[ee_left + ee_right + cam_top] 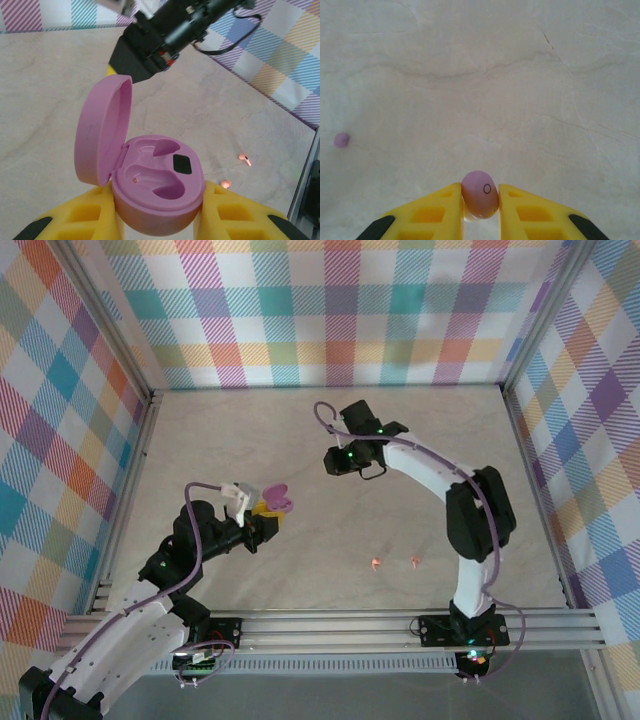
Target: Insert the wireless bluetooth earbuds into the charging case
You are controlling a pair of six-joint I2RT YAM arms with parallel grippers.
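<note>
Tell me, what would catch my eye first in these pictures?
The open pink case stands out, lid up and both hollows empty, pinched between the yellow fingers of the left gripper, left of centre. Farther back, the right gripper holds a lilac earbud. Two orange earbuds lie loose on the table near its front edge.

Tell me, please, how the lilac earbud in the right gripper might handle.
The lilac earbud looks smooth and egg-shaped, so it may slip or twist in the right gripper. Tiny, so probably very light. Dropped, it might roll.
</note>
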